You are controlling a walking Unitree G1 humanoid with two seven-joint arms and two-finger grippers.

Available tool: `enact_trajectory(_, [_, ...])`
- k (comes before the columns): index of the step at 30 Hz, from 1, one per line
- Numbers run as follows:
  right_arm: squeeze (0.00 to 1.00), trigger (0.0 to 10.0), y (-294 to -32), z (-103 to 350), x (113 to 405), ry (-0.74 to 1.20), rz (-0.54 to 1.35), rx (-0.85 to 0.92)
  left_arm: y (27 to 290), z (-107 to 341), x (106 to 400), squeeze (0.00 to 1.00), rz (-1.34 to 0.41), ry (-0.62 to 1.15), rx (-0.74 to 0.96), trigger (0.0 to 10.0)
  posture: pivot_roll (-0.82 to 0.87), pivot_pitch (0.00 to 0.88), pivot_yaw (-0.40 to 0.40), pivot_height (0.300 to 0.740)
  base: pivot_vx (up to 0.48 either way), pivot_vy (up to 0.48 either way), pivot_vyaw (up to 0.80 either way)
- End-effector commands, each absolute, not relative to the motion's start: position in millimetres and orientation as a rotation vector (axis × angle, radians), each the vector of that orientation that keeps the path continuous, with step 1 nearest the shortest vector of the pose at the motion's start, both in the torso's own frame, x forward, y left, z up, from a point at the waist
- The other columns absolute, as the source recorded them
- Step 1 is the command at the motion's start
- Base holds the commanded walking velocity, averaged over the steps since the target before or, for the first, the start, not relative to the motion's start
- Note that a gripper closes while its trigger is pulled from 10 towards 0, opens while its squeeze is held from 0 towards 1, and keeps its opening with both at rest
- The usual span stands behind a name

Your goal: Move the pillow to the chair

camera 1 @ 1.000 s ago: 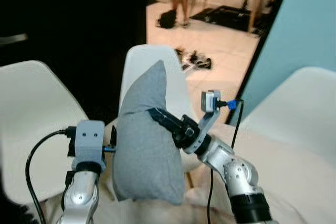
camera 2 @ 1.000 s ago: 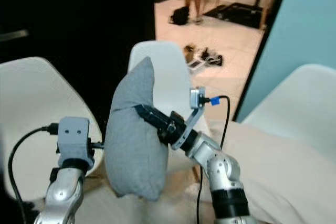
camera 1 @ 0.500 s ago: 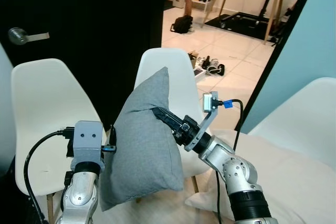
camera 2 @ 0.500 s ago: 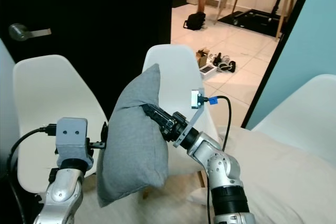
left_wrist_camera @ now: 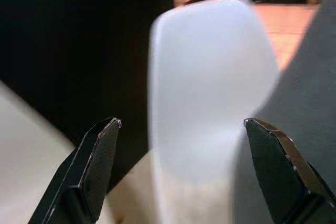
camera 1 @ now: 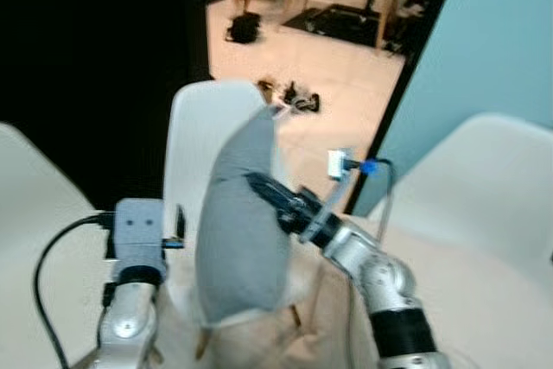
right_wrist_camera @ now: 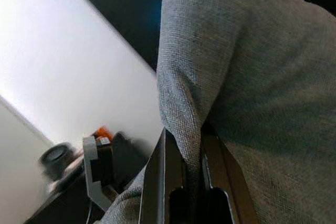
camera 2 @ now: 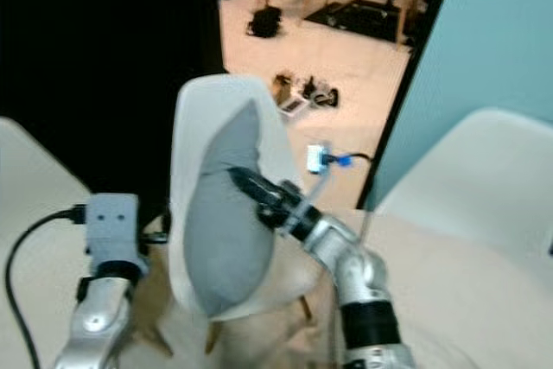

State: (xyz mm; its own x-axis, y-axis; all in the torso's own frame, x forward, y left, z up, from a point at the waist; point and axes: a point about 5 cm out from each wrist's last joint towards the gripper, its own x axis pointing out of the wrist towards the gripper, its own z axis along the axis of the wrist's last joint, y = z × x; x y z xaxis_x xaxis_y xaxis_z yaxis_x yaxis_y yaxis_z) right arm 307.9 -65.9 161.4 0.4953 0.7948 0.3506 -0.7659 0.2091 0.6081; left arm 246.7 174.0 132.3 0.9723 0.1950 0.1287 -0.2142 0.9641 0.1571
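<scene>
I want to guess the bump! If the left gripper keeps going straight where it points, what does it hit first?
Probably the white chair: its back sits between the open left gripper fingers, the grey pillow alongside.

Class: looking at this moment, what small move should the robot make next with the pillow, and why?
Probably carry the pillow a little forward and lower it toward the seat of the white chair. The right hand is pinching a fold of it, it hangs upright just in front of the chair back, and the left hand is open beside it.
</scene>
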Motion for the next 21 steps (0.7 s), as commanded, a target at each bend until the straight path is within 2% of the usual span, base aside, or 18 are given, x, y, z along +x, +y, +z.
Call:
enact_trajectory(1, [0.0,10.0,-70.8,170.6,309.9,-0.021,1.091,0.821,170.1,130.8,246.7,0.0,0.192,-0.108,0.165,10.0,0.13,0.0,-0.044,0.735,0.48,0.0,0.0])
enact_trajectory(3, [0.0,10.0,-70.9,171.3,308.9,-0.028,1.104,0.816,170.0,130.9,246.6,0.0,0.192,-0.108,0.166,10.0,0.12,0.0,-0.043,0.735,0.334,0.0,0.0])
enact_trajectory(9, [0.0,10.0,-69.9,174.5,301.0,-0.051,1.197,0.788,170.3,130.8,247.5,0.0,0.197,-0.106,0.179,10.0,0.12,0.0,-0.042,0.735,0.302,0.0,0.78])
enact_trajectory(14, [0.0,10.0,-68.1,174.0,297.7,-0.041,1.232,0.778,170.6,129.8,248.4,0.0,0.206,-0.098,0.186,10.0,0.12,0.0,-0.043,0.735,0.0,0.0,0.78])
enact_trajectory(18, [0.0,10.0,-65.7,167.3,304.1,0.011,1.148,0.746,170.3,129.2,248.6,0.0,0.209,-0.091,0.185,10.0,0.12,0.0,-0.046,0.735,0.0,0.0,0.62])
enact_trajectory(21, [0.0,10.0,-65.1,160.4,312.0,0.064,1.057,0.712,166.8,128.1,249.4,0.0,0.177,-0.085,0.174,10.0,0.12,0.0,-0.046,0.735,0.0,0.0,0.0])
